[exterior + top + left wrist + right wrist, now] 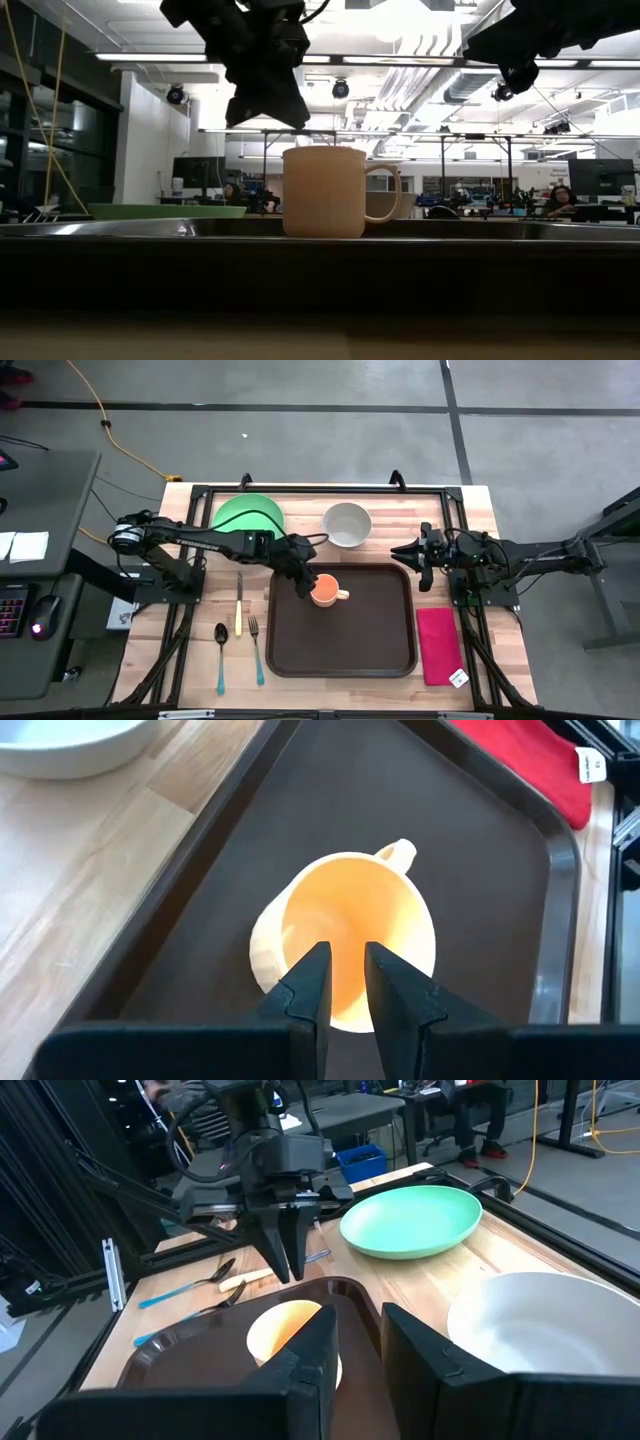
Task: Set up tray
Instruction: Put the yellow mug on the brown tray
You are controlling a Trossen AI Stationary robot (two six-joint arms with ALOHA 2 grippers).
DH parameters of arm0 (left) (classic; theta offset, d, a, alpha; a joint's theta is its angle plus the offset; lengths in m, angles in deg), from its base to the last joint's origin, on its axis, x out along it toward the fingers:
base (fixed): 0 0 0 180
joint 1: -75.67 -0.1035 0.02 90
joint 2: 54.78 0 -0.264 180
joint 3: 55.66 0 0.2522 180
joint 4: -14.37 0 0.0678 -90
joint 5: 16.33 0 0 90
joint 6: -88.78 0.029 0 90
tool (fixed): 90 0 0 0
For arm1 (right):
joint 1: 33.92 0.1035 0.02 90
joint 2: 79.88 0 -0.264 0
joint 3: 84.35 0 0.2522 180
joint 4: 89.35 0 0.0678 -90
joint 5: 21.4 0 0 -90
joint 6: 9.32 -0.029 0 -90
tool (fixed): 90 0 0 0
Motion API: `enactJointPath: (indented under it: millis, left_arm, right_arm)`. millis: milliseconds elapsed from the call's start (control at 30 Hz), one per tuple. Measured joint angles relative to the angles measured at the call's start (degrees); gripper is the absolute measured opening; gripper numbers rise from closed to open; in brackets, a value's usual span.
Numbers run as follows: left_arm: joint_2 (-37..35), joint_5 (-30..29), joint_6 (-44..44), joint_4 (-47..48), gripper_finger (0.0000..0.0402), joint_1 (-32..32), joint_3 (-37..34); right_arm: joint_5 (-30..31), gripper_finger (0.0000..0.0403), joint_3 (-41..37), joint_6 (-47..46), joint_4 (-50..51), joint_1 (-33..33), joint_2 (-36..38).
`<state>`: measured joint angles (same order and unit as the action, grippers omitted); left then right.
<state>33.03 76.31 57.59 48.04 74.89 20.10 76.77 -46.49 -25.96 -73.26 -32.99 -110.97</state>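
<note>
The tray [375, 645] lay on the wooden worktop [195, 660] between the cutlery and the red napkin [437, 646]. An orange mug [325, 591] stood upright near the middle of the tray's far edge. The left gripper [303, 584] hung just above the mug's rim, its jaws nearly together and clear of the mug. The right gripper [412, 552] waited past the tray's far right corner near the white bowl [347, 524], jaws slightly apart and holding nothing.

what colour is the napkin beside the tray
Red-pink: the rectangular cloth napkin lies on the wooden table just right of the dark-brown plastic tray, clearest in the high view.
</note>
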Motion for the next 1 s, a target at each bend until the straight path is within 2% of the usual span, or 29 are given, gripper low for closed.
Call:
enactJointPath:
  millis: [433,1000]
  left_arm:
    - [0.0,4.7,-5.5,0.0,0.0097,0.0,0.0]
    - [0.0,2.1,-6.7,2.6,0.0097,0.0,0.0]
  right_arm:
    - [0.0,0.0057,0.0,0.1,0.4,0.0,0.0]
    - [0.4,0.0058,0.0,-0.3,0.8,0.0,0.0]
